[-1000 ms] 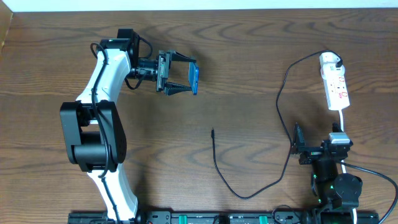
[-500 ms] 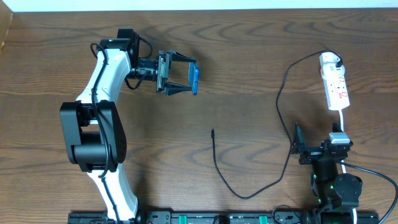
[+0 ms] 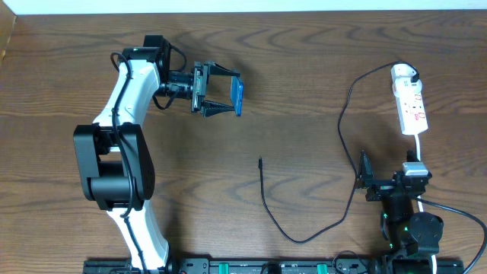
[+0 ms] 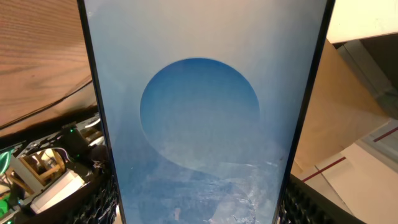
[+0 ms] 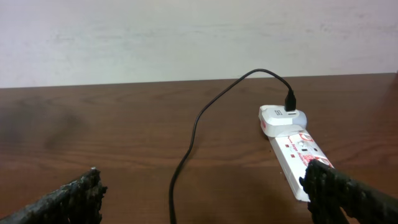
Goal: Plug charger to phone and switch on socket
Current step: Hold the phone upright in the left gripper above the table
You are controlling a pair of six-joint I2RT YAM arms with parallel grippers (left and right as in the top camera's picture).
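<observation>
My left gripper is shut on the phone and holds it on edge above the back left of the table. In the left wrist view the phone fills the frame, a light-blue screen with a darker blue circle, between the black pads. The charger, a thin black cable, has its free tip mid-table and its white plug head in the socket. My right gripper is open and empty, just short of the socket; the cable lies on the table, left of its fingers.
The socket's white cord runs toward the right arm. The cable loops near the table's front edge. A white wall stands behind the table in the right wrist view. The table's left edge shows at far left.
</observation>
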